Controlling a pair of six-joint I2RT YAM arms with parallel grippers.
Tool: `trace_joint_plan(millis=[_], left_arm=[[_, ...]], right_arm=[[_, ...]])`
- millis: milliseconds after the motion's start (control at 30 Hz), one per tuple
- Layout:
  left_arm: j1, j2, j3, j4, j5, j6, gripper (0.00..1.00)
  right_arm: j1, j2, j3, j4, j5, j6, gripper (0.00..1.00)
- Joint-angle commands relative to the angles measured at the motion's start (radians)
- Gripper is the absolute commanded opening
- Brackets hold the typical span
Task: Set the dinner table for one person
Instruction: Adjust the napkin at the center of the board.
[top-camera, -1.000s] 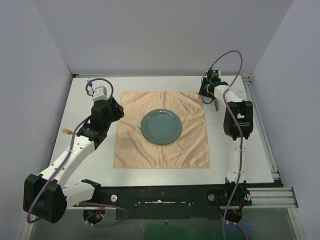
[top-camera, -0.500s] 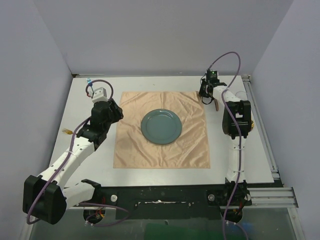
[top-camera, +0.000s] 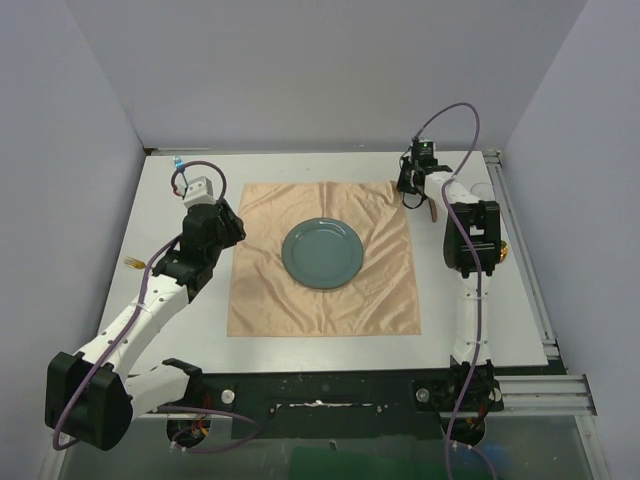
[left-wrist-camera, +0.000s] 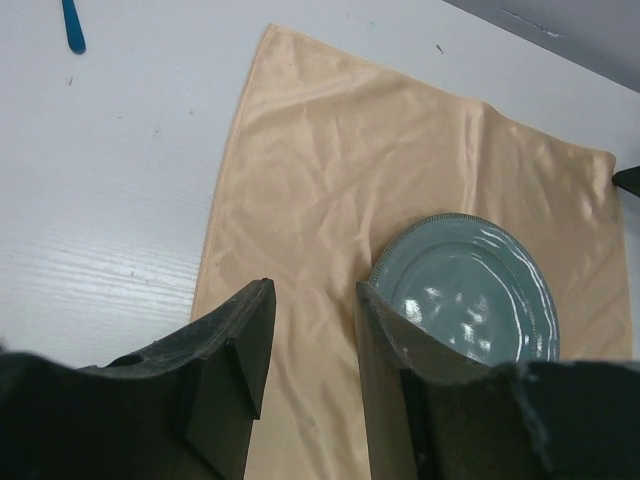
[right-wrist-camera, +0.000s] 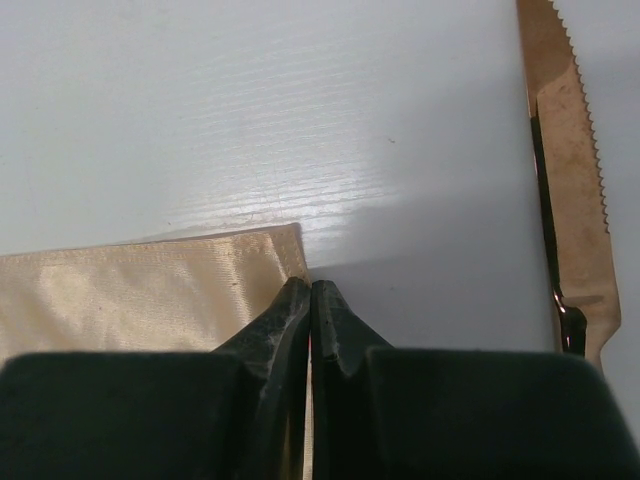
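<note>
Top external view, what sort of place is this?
Probably a robot lab cell, not a home: white railed table, plain walls around it, left arm and right arm bolted at its near edge.

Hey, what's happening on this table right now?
Two robot arms are laying a place setting. A teal plate sits centred on a peach cloth on the white table. The right gripper has its jaws shut at the cloth's far right corner, seemingly pinching it, with a serrated knife lying beside. The left gripper hovers open over the cloth's left edge.
</note>
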Motion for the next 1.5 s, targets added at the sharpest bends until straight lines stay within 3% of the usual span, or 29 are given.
trace_joint_plan(millis=[0,467,633,733,867,1033,1267,1467], left_arm=[[-0.006,-0.032,0.022,0.02,-0.015,0.013,0.37],[-0.006,-0.024,0.022,0.04,0.0,-0.004,0.37],[-0.004,0.039,-0.058,0.234,-0.026,0.027,0.37],[-0.003,0.156,-0.053,0.361,-0.034,0.066,0.39],[0.013,0.393,0.064,0.442,-0.011,0.117,0.42],[0.053,0.673,0.296,0.452,0.01,0.111,0.41],[0.069,0.841,0.493,0.458,-0.066,0.143,0.42],[0.079,0.99,0.672,0.389,-0.113,0.207,0.42]], right_arm=[[0.01,0.029,0.032,-0.002,0.035,-0.018,0.0],[-0.005,0.002,0.015,-0.067,0.153,-0.001,0.0],[-0.009,-0.017,-0.021,-0.06,0.149,0.006,0.0],[-0.01,-0.023,-0.019,-0.061,0.144,0.008,0.0],[-0.01,-0.057,-0.034,-0.057,0.132,0.018,0.0],[-0.011,-0.161,-0.097,-0.018,0.07,0.013,0.13],[-0.01,-0.315,-0.264,0.066,-0.043,-0.002,0.15],[-0.011,-0.354,-0.303,0.083,-0.141,0.007,0.16]])
